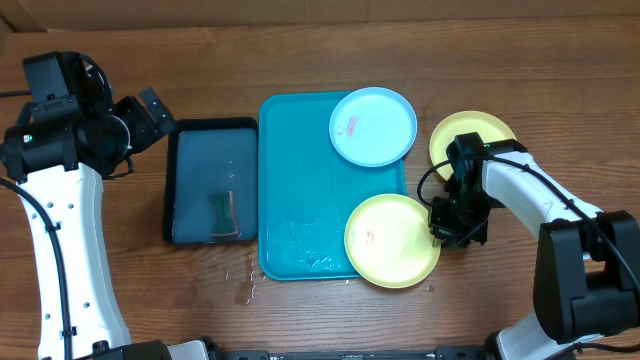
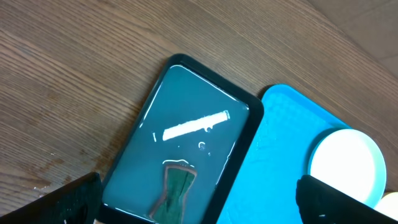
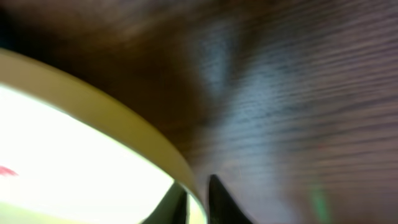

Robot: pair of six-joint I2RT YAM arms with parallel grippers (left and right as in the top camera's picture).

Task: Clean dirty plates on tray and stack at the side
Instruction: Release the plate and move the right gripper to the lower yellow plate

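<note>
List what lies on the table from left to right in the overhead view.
Dark tray → turquoise tray → yellow plate on the bare table. The blue plate and the other yellow plate overlap in this order, so they are left out.

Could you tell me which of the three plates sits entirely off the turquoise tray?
The yellow-green plate farthest right, on bare wood; the other two overlap the tray.

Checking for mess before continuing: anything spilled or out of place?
Yes: water drops lie on the table off the turquoise tray's near left corner. The nearer yellow-green plate overhangs the tray's right edge, and the blue plate juts past its far right corner.
</note>
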